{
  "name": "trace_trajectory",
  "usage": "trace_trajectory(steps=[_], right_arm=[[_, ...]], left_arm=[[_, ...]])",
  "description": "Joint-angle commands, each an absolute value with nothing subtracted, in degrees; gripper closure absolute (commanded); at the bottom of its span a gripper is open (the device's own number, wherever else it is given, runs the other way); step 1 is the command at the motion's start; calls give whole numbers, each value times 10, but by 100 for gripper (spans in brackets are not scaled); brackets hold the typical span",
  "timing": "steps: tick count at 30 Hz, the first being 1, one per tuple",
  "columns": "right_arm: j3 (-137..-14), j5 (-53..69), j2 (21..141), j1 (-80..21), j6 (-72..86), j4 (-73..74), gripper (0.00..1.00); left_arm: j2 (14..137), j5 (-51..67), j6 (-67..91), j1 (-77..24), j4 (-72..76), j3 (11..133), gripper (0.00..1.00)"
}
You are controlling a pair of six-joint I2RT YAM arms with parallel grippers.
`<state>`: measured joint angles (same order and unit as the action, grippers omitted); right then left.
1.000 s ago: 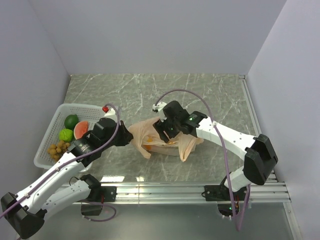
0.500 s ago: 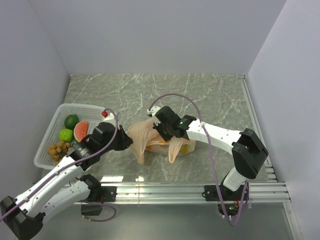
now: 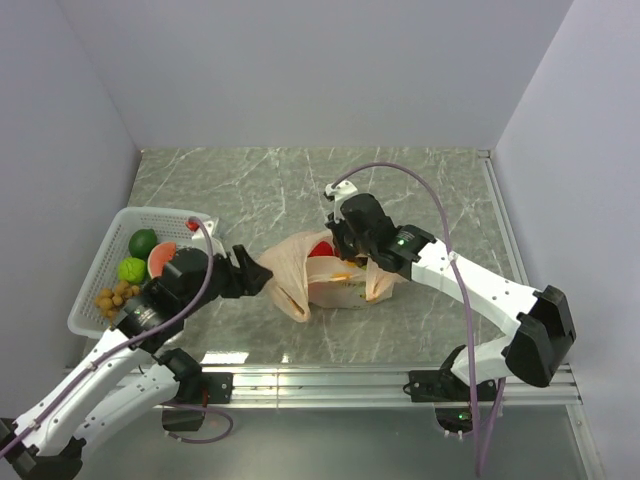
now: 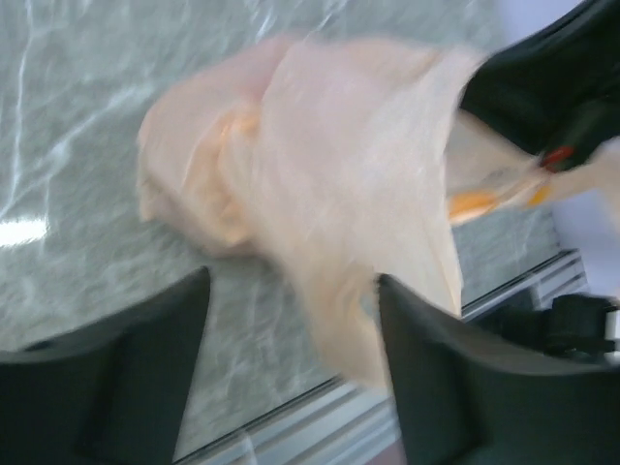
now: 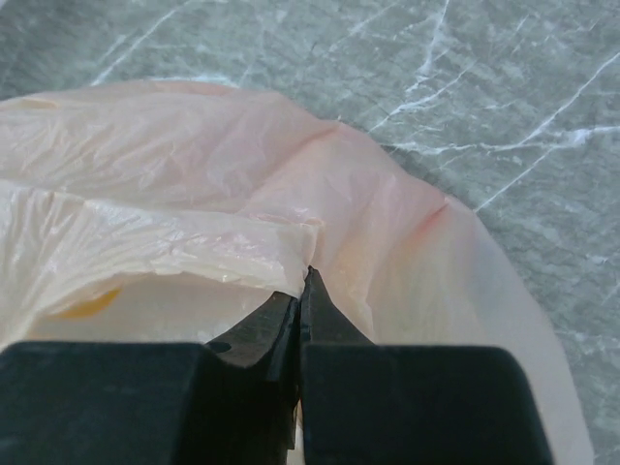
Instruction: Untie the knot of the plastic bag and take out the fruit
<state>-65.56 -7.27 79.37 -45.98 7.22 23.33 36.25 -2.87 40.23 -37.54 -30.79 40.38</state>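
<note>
**Plastic bag pinched by right gripper, left gripper open beside it**

Plastic bag [image 3: 330,275] lies on the marble table [image 3: 420,190], between the two arms, a red fruit [image 3: 320,248] showing at its mouth. The right gripper [image 5: 302,291] is clamped tight on a fold of the bag's film. The left gripper [image 4: 291,320] stands with jaws apart just beside the bag's left flap, holding nothing. A white basket [image 3: 100,275] sits further left.
</note>
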Motion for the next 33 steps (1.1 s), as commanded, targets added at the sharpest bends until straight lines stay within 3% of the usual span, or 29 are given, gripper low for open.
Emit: trace_trajectory(steps=[1,3,8,11,12,14,18,25,33], right_arm=[[-672,-75,780,-459,90,250,100],[-673,-74,777,-460,104,254,100],[-673,-91,777,-460,127,252,100],[-674,-91,781,-460,134,251,100],[-674,-91,783,-458,136,251,100],[-675,-94,784,-460,143,250,100],[-681,-105,785,-455,160,263,100],[-667,-92,771,-441,190,265,100],[-664,-69,770,-441,211,258,100]], left_arm=[[359,-12,369,-373,-241,480,21],[376,25,359,-374,-203,497,11],[443,61,345,-426,-132,535,13],[512,-22,302,-538,-118,581,26],[548,-36,280,-579,-111,590,35],[581,-90,266,-607,-82,599,43],[637,-214,271,-645,-5,549,76],[660,-332,329,-648,183,411,82],[789,-393,290,-647,290,431,80]])
